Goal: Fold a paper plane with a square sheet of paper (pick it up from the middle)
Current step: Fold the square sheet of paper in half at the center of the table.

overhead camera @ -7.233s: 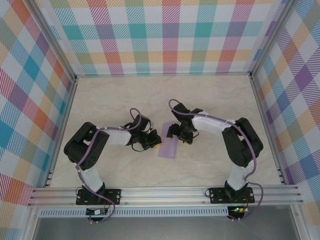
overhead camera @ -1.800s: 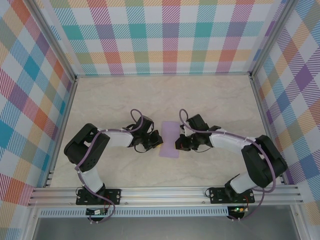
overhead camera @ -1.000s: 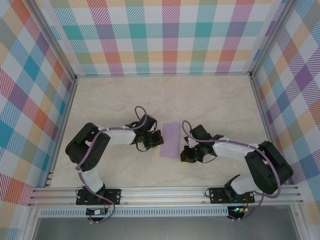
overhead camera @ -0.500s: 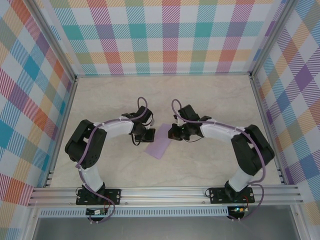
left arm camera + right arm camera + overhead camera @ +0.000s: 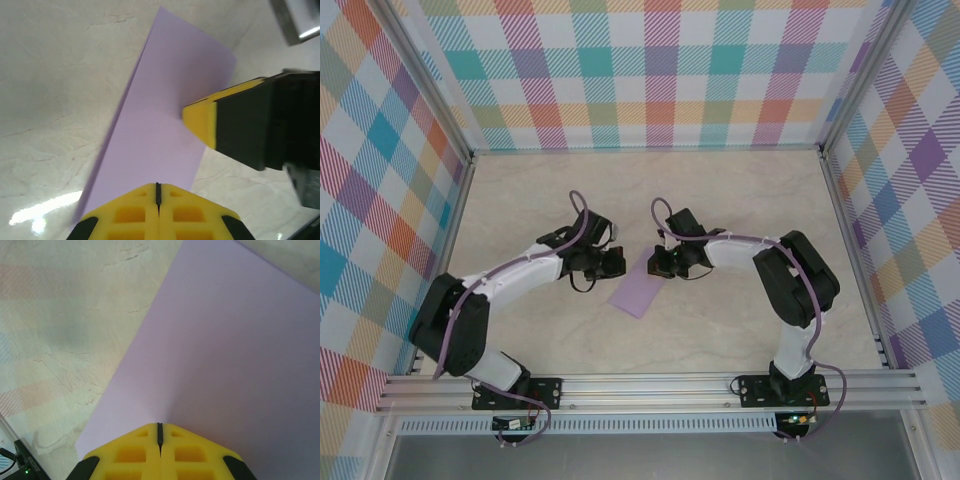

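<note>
The sheet of paper (image 5: 641,286) is a lavender folded oblong lying slanted on the marble table (image 5: 740,200), its far end to the right. My left gripper (image 5: 619,263) is shut, its tip at the paper's upper left long edge. My right gripper (image 5: 657,263) is shut too, with its tip over the paper's far end. In the left wrist view the paper (image 5: 165,110) stretches away from my left gripper (image 5: 158,185), and the right gripper's yellow fingers (image 5: 202,125) rest on its right edge. In the right wrist view my right gripper (image 5: 160,426) sits over the paper (image 5: 225,355). Nothing shows between either pair of jaws.
Plaid walls (image 5: 650,70) and aluminium rails (image 5: 650,385) box in the table. Both arm bases (image 5: 515,385) (image 5: 775,385) stand at the near edge. Bare marble lies beyond and to both sides of the paper.
The paper has turned from upright to slanted, its near end swinging left. Both grippers have moved farther up the table and closed in on its far end, the left staying shut and the right now shut after being open.
</note>
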